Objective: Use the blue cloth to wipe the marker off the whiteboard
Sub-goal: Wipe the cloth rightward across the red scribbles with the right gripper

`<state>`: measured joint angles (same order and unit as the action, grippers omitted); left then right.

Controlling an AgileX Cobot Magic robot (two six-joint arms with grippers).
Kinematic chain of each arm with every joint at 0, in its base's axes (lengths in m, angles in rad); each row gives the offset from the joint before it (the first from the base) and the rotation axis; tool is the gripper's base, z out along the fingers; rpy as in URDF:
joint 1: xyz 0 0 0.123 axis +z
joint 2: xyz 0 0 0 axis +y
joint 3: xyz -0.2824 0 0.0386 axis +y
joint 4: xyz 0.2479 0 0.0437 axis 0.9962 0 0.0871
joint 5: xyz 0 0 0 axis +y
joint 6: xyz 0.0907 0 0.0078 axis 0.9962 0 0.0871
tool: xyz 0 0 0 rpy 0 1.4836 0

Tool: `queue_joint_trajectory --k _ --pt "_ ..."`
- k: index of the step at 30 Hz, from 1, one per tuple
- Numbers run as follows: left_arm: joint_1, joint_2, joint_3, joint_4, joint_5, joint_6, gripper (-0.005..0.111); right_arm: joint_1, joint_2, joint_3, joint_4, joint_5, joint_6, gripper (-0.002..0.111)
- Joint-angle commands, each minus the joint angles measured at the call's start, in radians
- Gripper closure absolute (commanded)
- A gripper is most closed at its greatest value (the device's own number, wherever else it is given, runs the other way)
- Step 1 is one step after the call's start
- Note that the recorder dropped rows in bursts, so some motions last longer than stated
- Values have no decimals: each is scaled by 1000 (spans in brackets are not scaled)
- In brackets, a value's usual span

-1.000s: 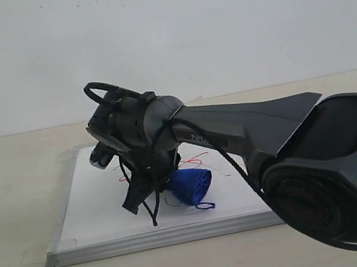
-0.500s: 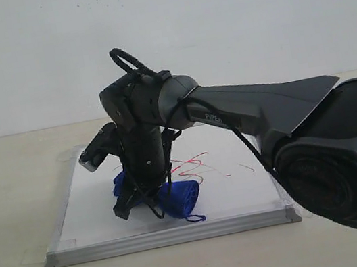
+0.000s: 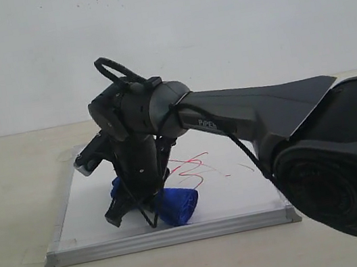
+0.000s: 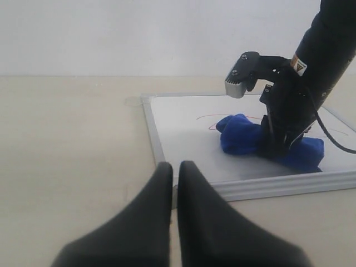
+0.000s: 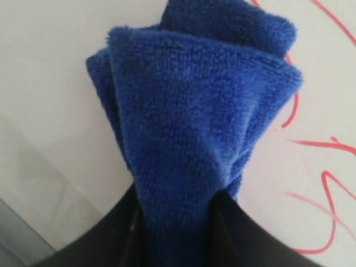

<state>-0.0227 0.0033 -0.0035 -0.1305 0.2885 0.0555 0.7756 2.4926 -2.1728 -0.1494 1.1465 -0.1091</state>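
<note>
Blue cloth (image 3: 177,206), clamped in right gripper (image 3: 135,208), sliding clear of marker (image 3: 191,165); whiteboard (image 3: 87,203) staying red-scribbled; left gripper (image 4: 174,178) closed, empty.

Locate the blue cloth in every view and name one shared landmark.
Exterior view: blue cloth lower centre, near the whiteboard front edge.
Left wrist view: cloth right of centre, on the board.
Right wrist view: cloth fills the centre.
Shared landmark: the marker lines beside it.
</note>
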Motion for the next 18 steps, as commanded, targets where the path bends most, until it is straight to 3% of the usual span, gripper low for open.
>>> queue_joint_trajectory --k 1,12,18 --pt "1 -3 4 -1 -3 5 103 -57 5 22 -82 75 45 109" --pt "1 -3 4 -1 -3 5 103 -197 1 22 -76 75 109 109" --pt "1 -3 4 -1 -3 5 103 -176 1 22 90 75 52 109"
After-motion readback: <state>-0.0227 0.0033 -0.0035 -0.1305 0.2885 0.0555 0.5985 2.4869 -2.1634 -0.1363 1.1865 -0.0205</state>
